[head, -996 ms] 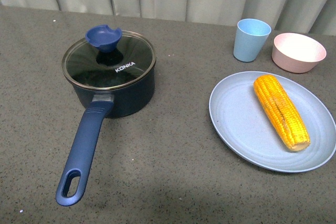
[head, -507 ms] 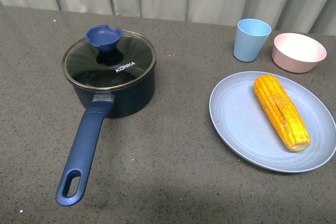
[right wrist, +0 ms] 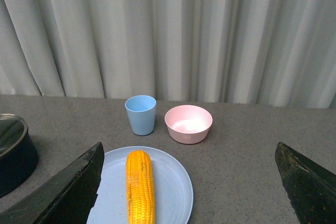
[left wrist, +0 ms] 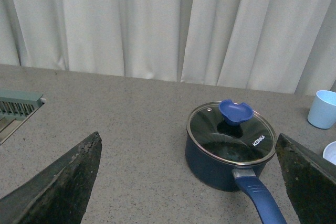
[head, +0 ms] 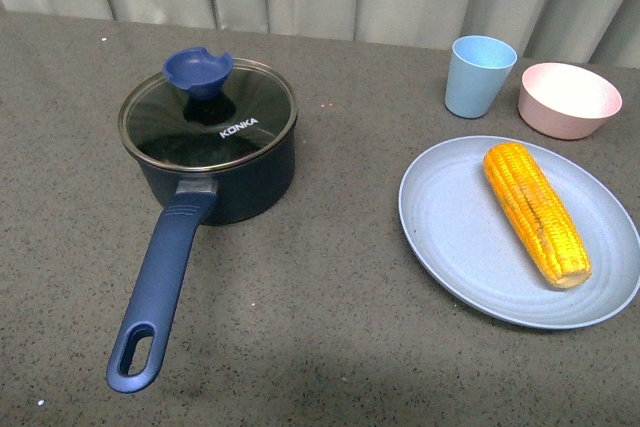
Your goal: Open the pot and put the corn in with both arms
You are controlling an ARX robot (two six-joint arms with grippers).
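Glass-lidded pot [head: 215, 175] on the left of the grey table [head: 330, 287], handle toward the robot, corn [head: 535, 212] lying on the blue plate [head: 450, 237] at right, cup [head: 480, 75] and pink bowl [head: 568, 99] behind, left gripper [left wrist: 188, 145] and right gripper [right wrist: 189, 148] seen only by their own wrist cameras (fingers spread wide, holding nothing).

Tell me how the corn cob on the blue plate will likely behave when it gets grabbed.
The corn looks stiff, so it should probably lift in one piece without drooping. Being round and tapered, it may roll or pivot on the smooth blue plate if nudged from the side. Its bumpy kernel rows likely offer decent grip.
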